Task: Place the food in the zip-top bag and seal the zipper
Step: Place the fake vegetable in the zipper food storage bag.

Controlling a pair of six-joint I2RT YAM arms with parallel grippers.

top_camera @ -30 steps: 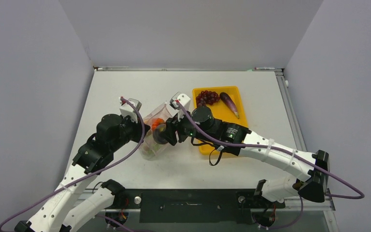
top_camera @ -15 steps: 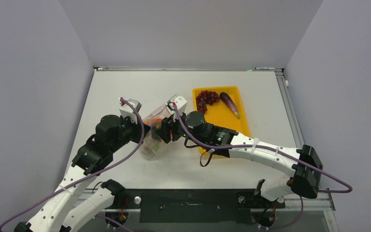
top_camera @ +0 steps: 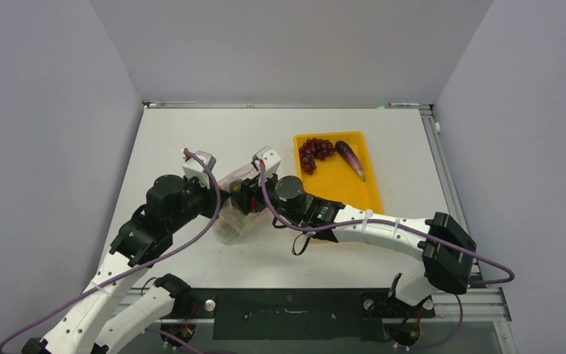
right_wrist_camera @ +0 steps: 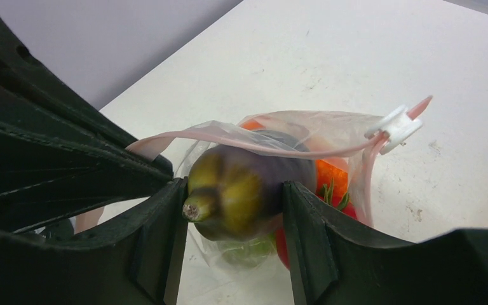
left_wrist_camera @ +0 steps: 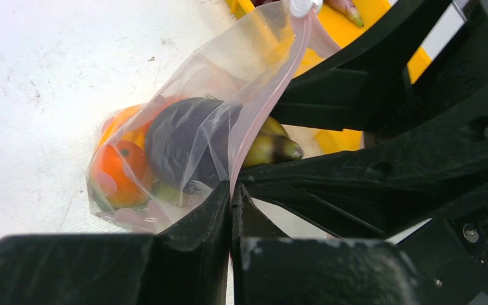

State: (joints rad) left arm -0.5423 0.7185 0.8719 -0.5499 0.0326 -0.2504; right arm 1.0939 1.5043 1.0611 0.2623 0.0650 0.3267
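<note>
Two pincers at work: my left pincer (left_wrist_camera: 232, 190) and my right pincer (right_wrist_camera: 234, 190) meet tip to tip over the white surface (top_camera: 184, 133), just left of the yellow rectangular tray (top_camera: 368, 198).
Left pincer: fingers pressed fully together, nipping the mouth edge of the clear, floppy plastic zip-top bag (left_wrist_camera: 229, 70) and holding that edge up.
Right pincer: jaws partly apart and clamped on a dark purple toy eggplant (right_wrist_camera: 241, 190) with a yellow-green stem cap, one finger on each flank.
Toy eggplant: right at the bag's mouth. From my left wrist I see its purple body through the plastic, with the stem end poking out past the edge.
Zipper: the thin pink-red strip (right_wrist_camera: 184, 135) arcs across the top of the toy eggplant, unsealed. Its white slider clip (right_wrist_camera: 397, 127) sits at the far end.
Inside the zip-top bag: an orange round piece (left_wrist_camera: 117, 171) low down, a red piece with green leaves (right_wrist_camera: 346, 210) next to it, and something green (right_wrist_camera: 241, 251) under the eggplant, too blurred to name.
Bag position: sagging on the surface between my two wrists, mouth lifted.
Tray: a dark red grape bunch (top_camera: 314, 150) and a second purple eggplant (top_camera: 350, 156) lie side by side at its far end, apart from both pincers.
</note>
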